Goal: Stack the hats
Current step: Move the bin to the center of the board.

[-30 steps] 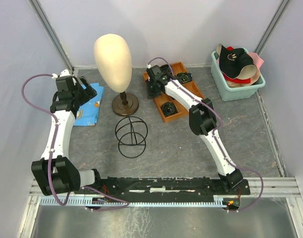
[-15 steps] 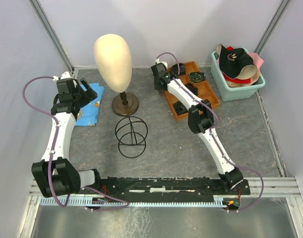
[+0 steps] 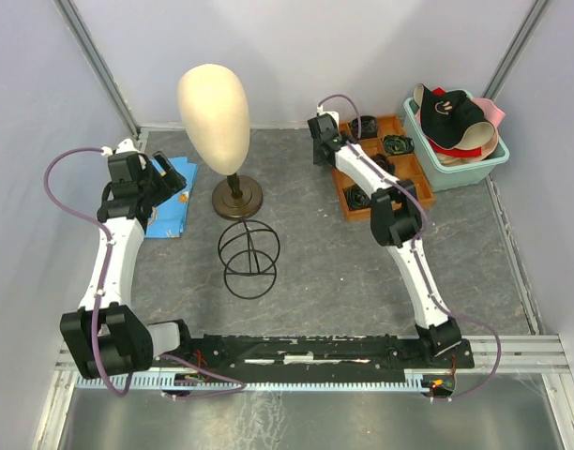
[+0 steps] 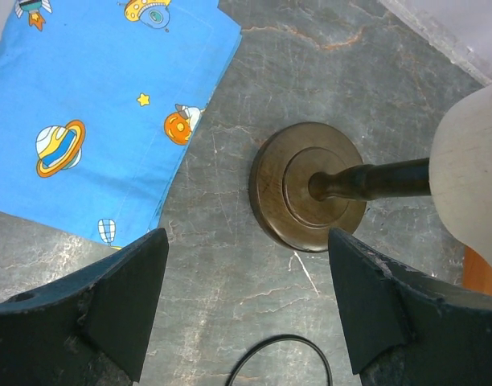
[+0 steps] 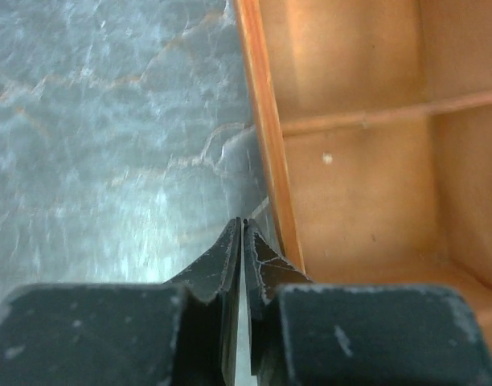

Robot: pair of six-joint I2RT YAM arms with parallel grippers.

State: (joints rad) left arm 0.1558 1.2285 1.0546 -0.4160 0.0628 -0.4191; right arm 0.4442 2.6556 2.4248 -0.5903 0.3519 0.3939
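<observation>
The hats lie piled in the teal tub (image 3: 428, 169) at the back right: a black cap with a pale logo (image 3: 448, 111) on top, a pink hat (image 3: 491, 114) behind it and a tan brim (image 3: 470, 150) below. My right gripper (image 3: 324, 148) is shut with nothing in it. In the right wrist view its tips (image 5: 244, 221) are just left of the orange tray's outer wall (image 5: 266, 137). Far from the hats, my left gripper (image 3: 165, 176) hangs open at the back left. In the left wrist view it (image 4: 246, 305) holds nothing over bare table.
An orange wooden tray (image 3: 367, 178) with black parts sits beside the tub. A cream mannequin head (image 3: 214, 103) stands on a brown base (image 4: 308, 197). A black wire frame (image 3: 249, 258) is in front of it. A blue printed cloth (image 4: 101, 104) lies at the left.
My right arm has swept right along the back, and the orange tray has slid with it up to the tub. Its jaws have closed. The left arm has barely moved.
</observation>
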